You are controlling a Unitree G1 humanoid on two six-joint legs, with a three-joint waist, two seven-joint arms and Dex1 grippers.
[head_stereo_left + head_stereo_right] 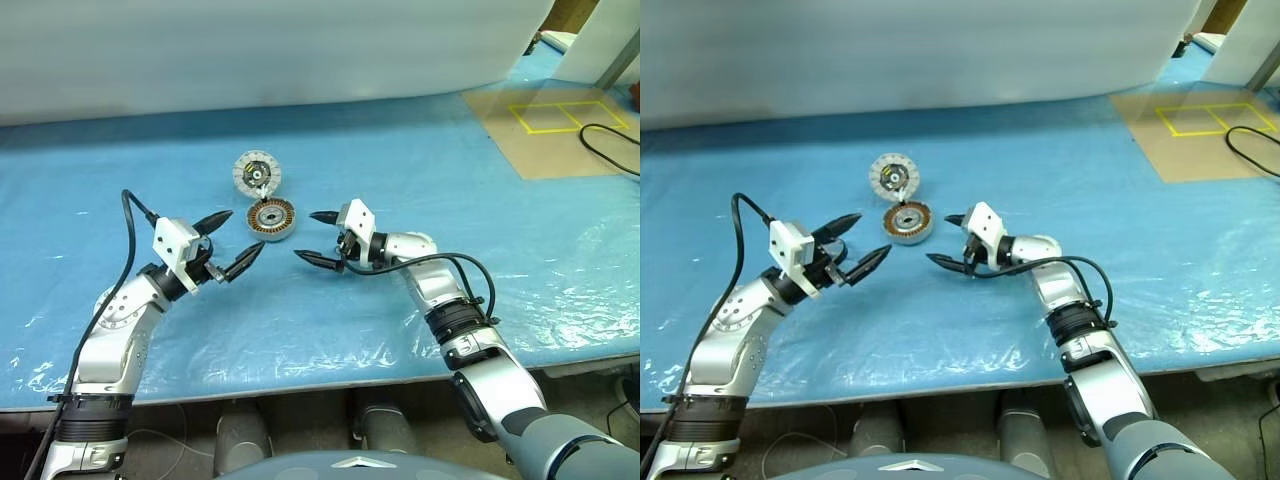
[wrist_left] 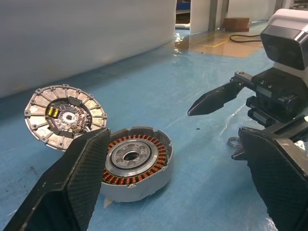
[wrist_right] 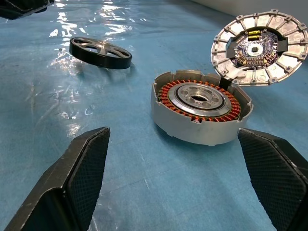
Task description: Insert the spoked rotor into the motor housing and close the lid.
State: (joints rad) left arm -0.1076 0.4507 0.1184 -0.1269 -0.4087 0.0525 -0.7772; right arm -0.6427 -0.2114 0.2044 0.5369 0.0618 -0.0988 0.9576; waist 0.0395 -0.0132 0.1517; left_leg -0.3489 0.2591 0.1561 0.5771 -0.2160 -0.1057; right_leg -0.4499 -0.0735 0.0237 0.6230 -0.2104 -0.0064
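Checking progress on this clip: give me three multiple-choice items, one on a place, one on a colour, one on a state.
1. The spoked rotor lies: A in the motor housing; B on the blue sheet, apart from it; C on the lid.
2. The housing's windings are: A copper-orange; B green; C white.
3. The lid is: A shut flat; B tilted up at the housing's rim; C lying face down.
B, the ring lies alone on the sheet; A, copper shows inside; B, its inner face shows.
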